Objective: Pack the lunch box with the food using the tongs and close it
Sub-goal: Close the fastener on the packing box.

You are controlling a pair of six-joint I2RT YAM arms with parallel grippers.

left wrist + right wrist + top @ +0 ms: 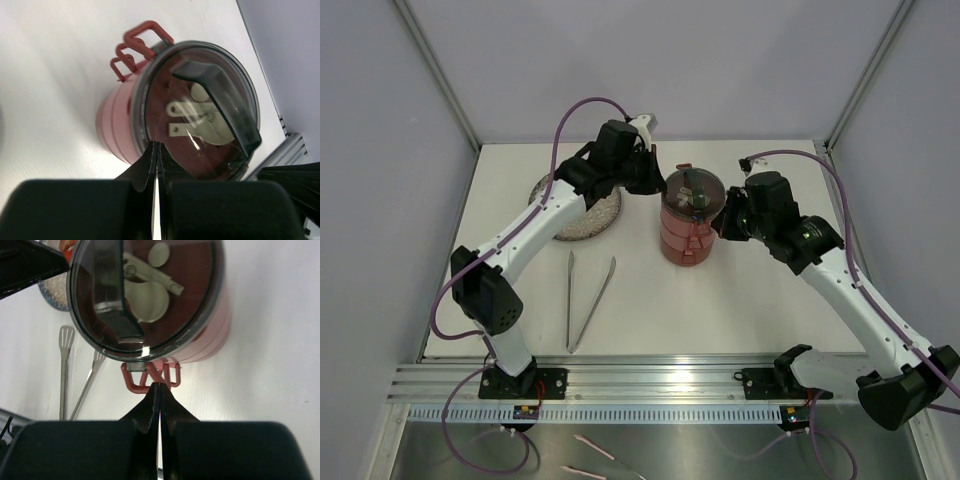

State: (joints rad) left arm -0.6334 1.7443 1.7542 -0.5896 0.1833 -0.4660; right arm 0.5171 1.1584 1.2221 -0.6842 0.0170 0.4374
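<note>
The lunch box (686, 238) stands as a stack of dark-red tiers in the middle of the table, with a clear round lid (693, 193) bearing a dark handle on top. My left gripper (157, 145) is shut, its tips against the lid's rim (145, 125) on the box's left side. My right gripper (160, 386) is also shut, its tips touching the red loop handles (150, 378) on the box's right side. The tongs (586, 300) lie flat on the table, left of and nearer than the box. The food is hidden.
A grey speckled plate (592, 222) sits left of the box, partly under my left arm. The tongs (65, 371) and the plate's edge (54, 296) also show in the right wrist view. Grey walls close in the table on three sides.
</note>
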